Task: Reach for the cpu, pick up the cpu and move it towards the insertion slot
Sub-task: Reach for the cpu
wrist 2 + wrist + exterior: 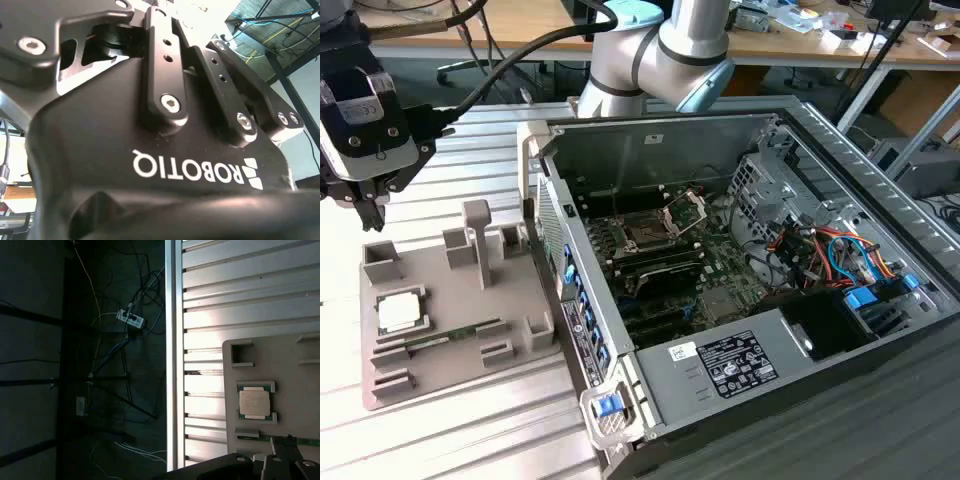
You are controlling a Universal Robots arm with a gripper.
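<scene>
Currently the cpu (400, 312) lies in a square pocket of the grey tray (440, 290) on the table (470, 435), with a green memory stick (445, 340) slotted just beside it. The tool (370, 212) hangs over the tray's far end, apart from the cpu; it is closed. The insertion slot (648, 235) sits inside the open computer case (650, 150).

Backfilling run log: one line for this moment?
phase: reach | silvery-white square cpu: lying in grey fixture tray, untouched | black gripper: near tray corner, apart from cpu | dark square silver-framed insertion slot: inside open computer case
</scene>
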